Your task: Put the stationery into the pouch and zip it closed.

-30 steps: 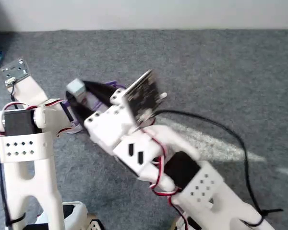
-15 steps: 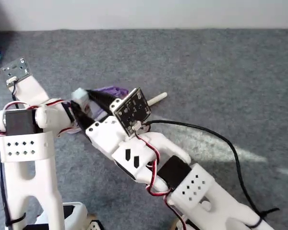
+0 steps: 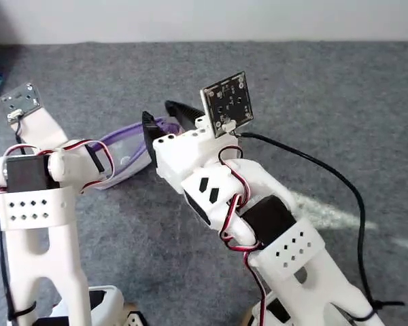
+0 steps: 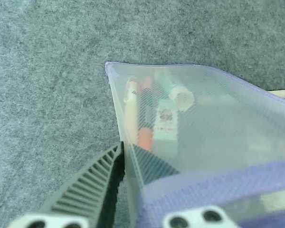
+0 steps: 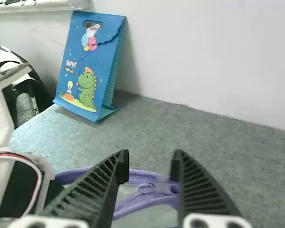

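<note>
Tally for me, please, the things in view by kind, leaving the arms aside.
Pouch: 1
Stationery pieces inside it: 4 that can be made out; any others are too blurred to tell
White stick on the carpet past the pouch's edge: 1
Gift bag: 1
Total: 7

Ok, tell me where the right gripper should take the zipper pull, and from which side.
Take the zipper pull by its small tab, which lies along the purple zipper band. Probably come down from above with the right gripper, a finger on each side; the left gripper holds the pouch.
</note>
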